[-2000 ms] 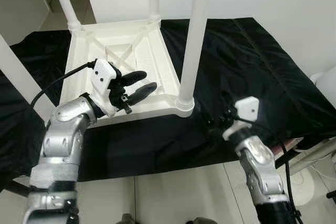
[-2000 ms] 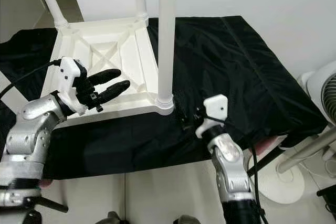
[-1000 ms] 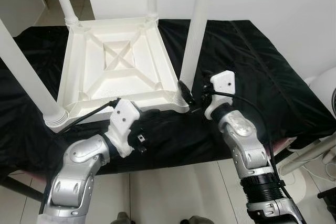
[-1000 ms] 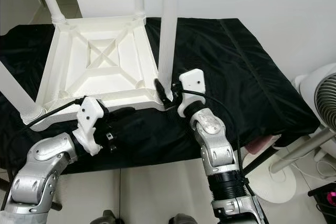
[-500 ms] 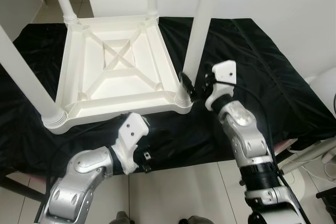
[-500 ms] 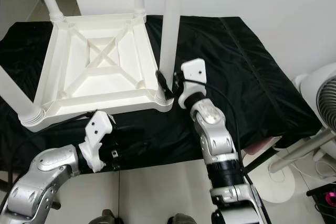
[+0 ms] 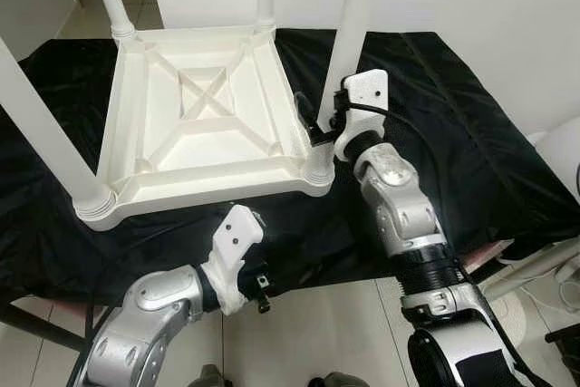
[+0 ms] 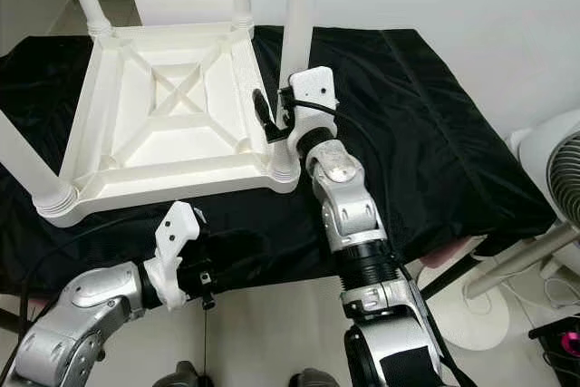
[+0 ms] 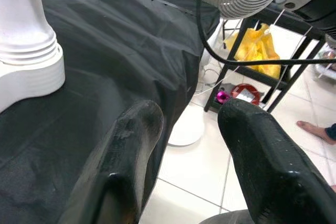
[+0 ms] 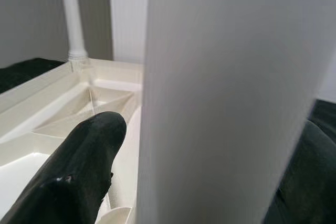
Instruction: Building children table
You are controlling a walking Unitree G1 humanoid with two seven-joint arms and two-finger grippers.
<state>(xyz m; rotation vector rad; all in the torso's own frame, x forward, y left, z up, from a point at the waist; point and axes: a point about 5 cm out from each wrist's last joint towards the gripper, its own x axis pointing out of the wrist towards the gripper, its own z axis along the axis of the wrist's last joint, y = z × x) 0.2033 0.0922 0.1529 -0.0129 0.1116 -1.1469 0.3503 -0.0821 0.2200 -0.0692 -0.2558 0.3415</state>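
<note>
Since half a second ago, the right gripper (image 8: 272, 118) has climbed the near-right leg (image 7: 349, 33), jaws straddling it; the left gripper (image 9: 184, 145), jaws spread, hangs off the bench's (image 7: 435, 133) near edge. All four legs appear fitted on the upturned white children's table (image 7: 204, 124), far left on the bench; likely only tightening and righting remain.

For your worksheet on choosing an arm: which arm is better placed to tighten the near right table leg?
Right. The right gripper straddles that leg, jaws open; the left gripper hovers low by the cloth's near edge.

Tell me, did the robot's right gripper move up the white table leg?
Yes. The right gripper has climbed the table leg, judged against the leg's ribbed base collar: a second ago it was down at the collar, now it straddles the leg above it.
</note>
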